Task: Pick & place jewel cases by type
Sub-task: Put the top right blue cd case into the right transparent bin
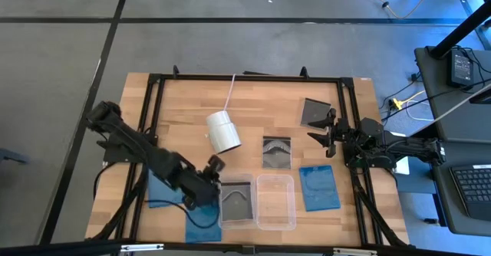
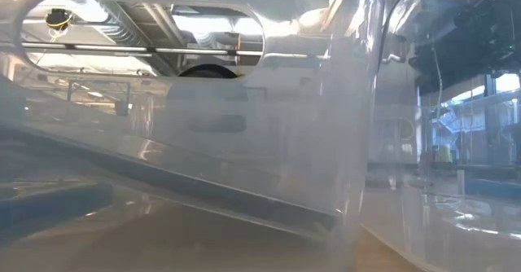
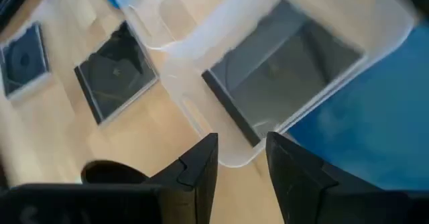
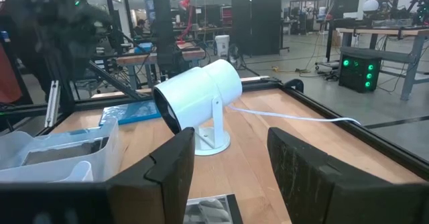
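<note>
A dark grey jewel case (image 1: 236, 201) lies tilted in the left clear tray (image 1: 224, 181); in the low view its lower edge (image 2: 321, 220) is down by the tray wall. My left gripper (image 1: 213, 166) (image 3: 241, 158) hovers open over that tray's rim, touching nothing. Two more dark cases lie on the table, one mid-table (image 1: 278, 152) and one farther off (image 1: 315, 112). Blue cases lie right of the trays (image 1: 318, 188), under the left arm (image 1: 163, 191) and at the near edge (image 1: 202, 227). My right gripper (image 1: 322, 130) (image 4: 231, 163) is open near the far dark case.
A second clear tray (image 1: 276, 201) sits right of the first. A white cylindrical lamp (image 1: 223, 131) (image 4: 201, 96) on a small stand, with a white cord (image 1: 230, 93), stands mid-table. A black frame (image 1: 245, 77) borders the wooden table.
</note>
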Controlling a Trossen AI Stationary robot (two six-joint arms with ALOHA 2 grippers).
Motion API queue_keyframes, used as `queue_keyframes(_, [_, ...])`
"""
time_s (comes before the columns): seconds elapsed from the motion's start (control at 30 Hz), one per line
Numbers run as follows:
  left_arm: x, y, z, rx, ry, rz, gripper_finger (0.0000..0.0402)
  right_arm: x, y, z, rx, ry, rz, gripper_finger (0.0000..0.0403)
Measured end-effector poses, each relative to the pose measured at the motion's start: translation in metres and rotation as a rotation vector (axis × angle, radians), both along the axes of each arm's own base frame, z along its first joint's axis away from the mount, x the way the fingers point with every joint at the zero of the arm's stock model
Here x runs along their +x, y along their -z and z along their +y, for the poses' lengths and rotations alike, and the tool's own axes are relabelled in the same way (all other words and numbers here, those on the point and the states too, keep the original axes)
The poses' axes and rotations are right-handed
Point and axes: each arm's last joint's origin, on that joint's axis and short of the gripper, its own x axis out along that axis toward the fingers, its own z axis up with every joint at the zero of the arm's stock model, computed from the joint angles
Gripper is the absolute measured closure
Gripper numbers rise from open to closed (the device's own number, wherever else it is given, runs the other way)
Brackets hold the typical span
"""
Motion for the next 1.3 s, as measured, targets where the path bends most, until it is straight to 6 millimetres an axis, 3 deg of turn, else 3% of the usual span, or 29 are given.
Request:
queue_keyframes(0.2, [-0.011, -0.005, 0.039, -0.179, -0.163, -0.165, 0.0277, 0.0, 0.0, 0.0, 0.001, 0.0, 0.0, 0.021])
queue_keyframes(0.4, [-0.018, 0.018, 0.073, -0.282, -0.315, -0.297, 0.028, 0.0, 0.0, 0.0, 0.002, 0.0, 0.0, 0.021])
queue_keyframes(0.6, [-0.013, 0.039, 0.084, -0.359, -0.335, -0.397, 0.0279, 0.0, -0.002, 0.001, 0.148, -0.047, -0.044, 0.021])
queue_keyframes(0.77, [-0.011, 0.042, 0.08, -0.41, -0.208, -0.441, 0.0277, -0.002, -0.019, 0.008, 0.174, -0.261, -0.037, 0.021])
queue_keyframes(1.03, [-0.008, 0.037, 0.085, -0.394, -0.204, -0.504, 0.0281, 0.003, -0.041, 0.009, 0.406, -0.104, 0.345, 0.021])
queue_keyframes(1.3, [-0.005, 0.037, 0.094, -0.384, -0.238, -0.51, 0.0277, 0.034, -0.084, 0.017, 0.533, -0.038, 0.671, 0.021])
